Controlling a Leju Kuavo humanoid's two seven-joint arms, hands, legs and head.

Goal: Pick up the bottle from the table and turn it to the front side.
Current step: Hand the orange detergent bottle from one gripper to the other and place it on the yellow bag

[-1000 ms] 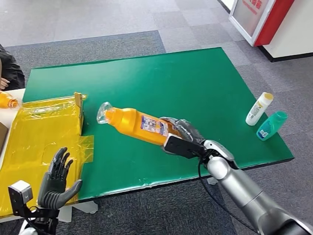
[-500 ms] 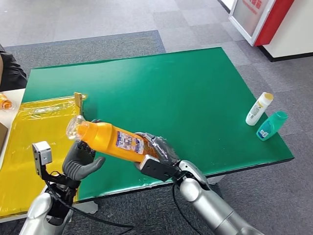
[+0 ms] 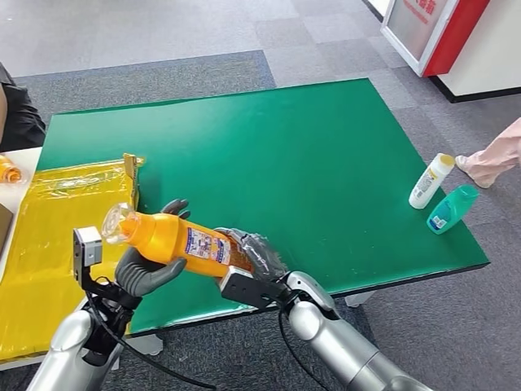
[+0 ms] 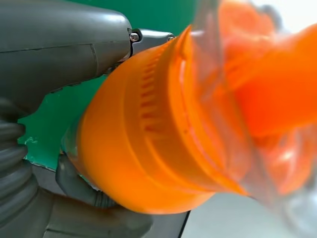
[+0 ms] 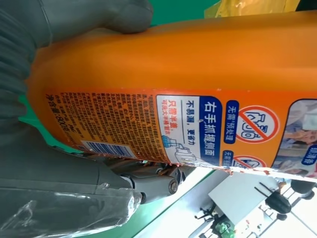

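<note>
Since half a second ago the bottle has shifted slightly left, and a person's leg has appeared beside the white bottle and teal bottle. It hangs over the table's near edge. Left hand grips its neck; right hand clasps its base.

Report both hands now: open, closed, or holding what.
Left hand: holding the orange bottle near its neck.
Right hand: holding the same bottle at its base end.
</note>
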